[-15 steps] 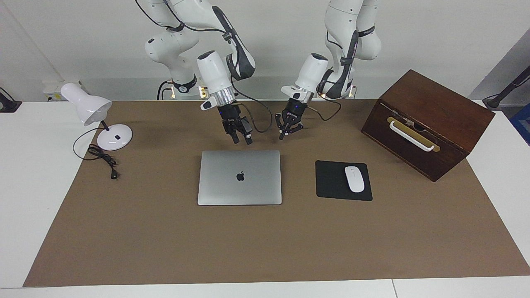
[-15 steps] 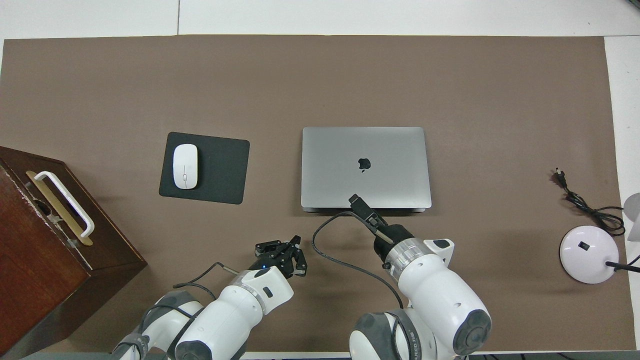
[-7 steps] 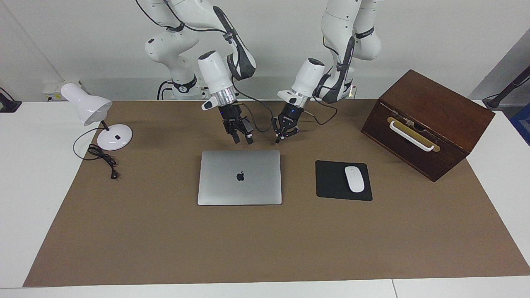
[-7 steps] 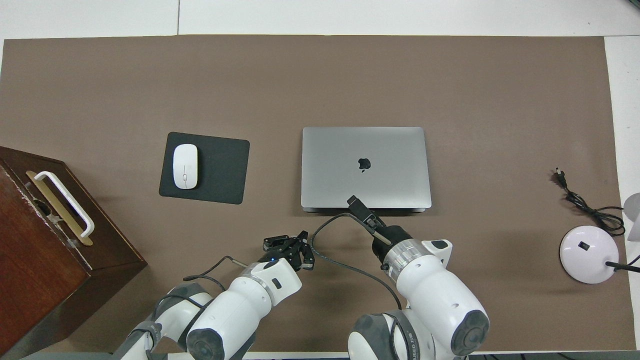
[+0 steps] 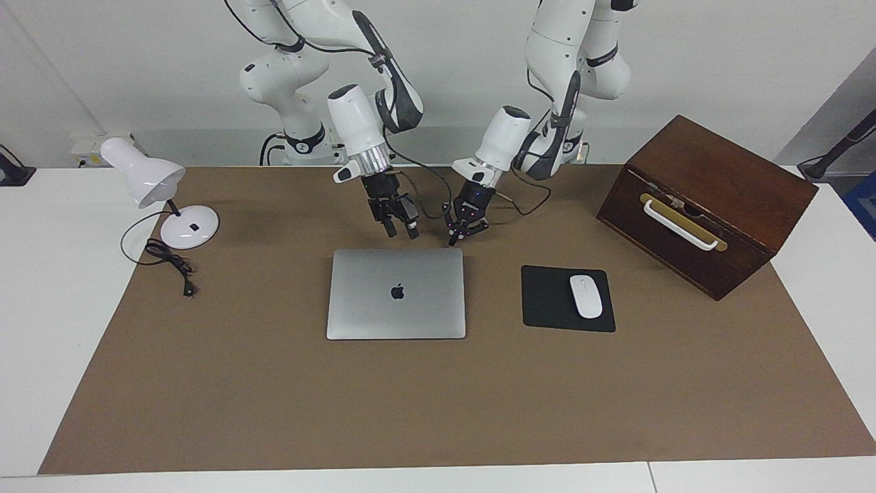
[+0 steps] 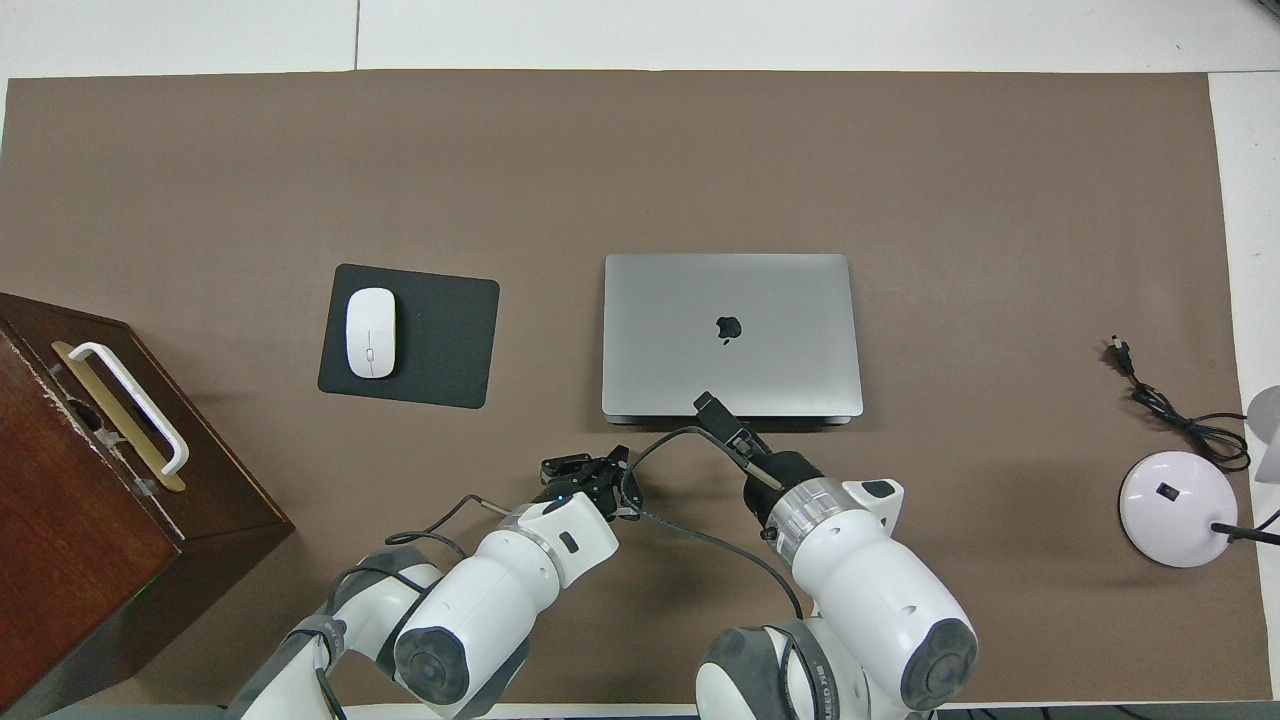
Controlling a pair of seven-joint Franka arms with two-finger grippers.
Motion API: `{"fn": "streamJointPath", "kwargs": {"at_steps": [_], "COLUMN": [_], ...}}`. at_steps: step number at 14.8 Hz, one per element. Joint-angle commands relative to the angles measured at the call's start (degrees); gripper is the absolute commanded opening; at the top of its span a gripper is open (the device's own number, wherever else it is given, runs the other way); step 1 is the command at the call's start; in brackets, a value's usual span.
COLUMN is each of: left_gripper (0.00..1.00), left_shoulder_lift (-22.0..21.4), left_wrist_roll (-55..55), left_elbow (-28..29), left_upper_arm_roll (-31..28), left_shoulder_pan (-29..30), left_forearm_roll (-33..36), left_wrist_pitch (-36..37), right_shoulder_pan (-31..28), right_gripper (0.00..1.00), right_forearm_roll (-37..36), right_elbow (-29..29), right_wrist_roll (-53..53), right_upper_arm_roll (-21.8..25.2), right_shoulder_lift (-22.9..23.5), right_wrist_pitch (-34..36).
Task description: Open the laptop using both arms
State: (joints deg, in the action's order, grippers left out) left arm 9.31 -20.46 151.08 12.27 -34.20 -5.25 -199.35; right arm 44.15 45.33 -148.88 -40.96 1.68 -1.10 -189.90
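The silver-grey laptop (image 5: 395,293) lies closed and flat in the middle of the brown mat, apple logo up; it also shows in the overhead view (image 6: 730,335). My right gripper (image 5: 401,231) hangs open just above the laptop's edge nearest the robots, fingers pointing down; in the overhead view the right gripper (image 6: 712,405) covers that edge. My left gripper (image 5: 465,234) is open and hovers low over the mat by the laptop's nearest corner toward the left arm's end; it also shows in the overhead view (image 6: 600,468). Neither gripper touches the laptop.
A black mouse pad (image 5: 547,301) with a white mouse (image 5: 586,296) lies beside the laptop toward the left arm's end. A dark wooden box (image 5: 708,202) with a white handle stands past it. A white desk lamp (image 5: 164,198) and its cord (image 5: 171,263) are at the right arm's end.
My left gripper has swung in toward the laptop's nearest corner and come lower. The right gripper has barely moved. The laptop has stayed closed.
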Motion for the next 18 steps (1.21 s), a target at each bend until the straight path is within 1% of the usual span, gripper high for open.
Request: {"fn": "streamJointPath", "kwargs": {"at_steps": [1, 4, 7, 10, 16, 18], "left_gripper": [0.00, 0.00, 0.00, 0.00, 0.00, 0.00], "left_shoulder_lift": [0.97, 1.06, 1.06, 1.24, 4.05, 4.05], "left_wrist_roll": [0.07, 1.20, 5.86, 9.46, 10.79, 10.88], "left_elbow": [-1.49, -1.84, -2.55, -2.46, -4.39, -4.48], "left_upper_arm_roll": [-0.76, -1.02, -1.02, -1.28, -1.46, -1.46], "left_shoulder_pan": [-0.79, -1.13, -1.05, -0.61, -0.43, -0.43], "left_forearm_roll": [-1.43, -1.61, -1.61, -1.35, -1.52, -1.52], "left_wrist_pitch": [-1.22, -1.22, -1.13, -1.13, -1.13, -1.13], "right_shoulder_pan": [0.07, -0.20, -0.38, -0.38, -0.46, -0.46], "right_gripper": [1.00, 1.00, 1.00, 1.00, 1.00, 1.00], "right_forearm_roll": [1.52, 1.52, 1.52, 1.52, 1.52, 1.52], "right_elbow": [0.43, 0.43, 0.87, 1.14, 1.58, 1.58], "right_wrist_roll": [1.05, 1.41, 1.41, 1.76, 2.02, 2.11], "right_upper_arm_roll": [0.07, 0.07, 0.07, 0.07, 0.16, 0.16], "right_shoulder_lift": [0.13, 0.13, 0.13, 0.92, 1.45, 1.45], "right_wrist_pitch": [0.67, 1.37, 3.04, 3.22, 3.22, 3.22]}}
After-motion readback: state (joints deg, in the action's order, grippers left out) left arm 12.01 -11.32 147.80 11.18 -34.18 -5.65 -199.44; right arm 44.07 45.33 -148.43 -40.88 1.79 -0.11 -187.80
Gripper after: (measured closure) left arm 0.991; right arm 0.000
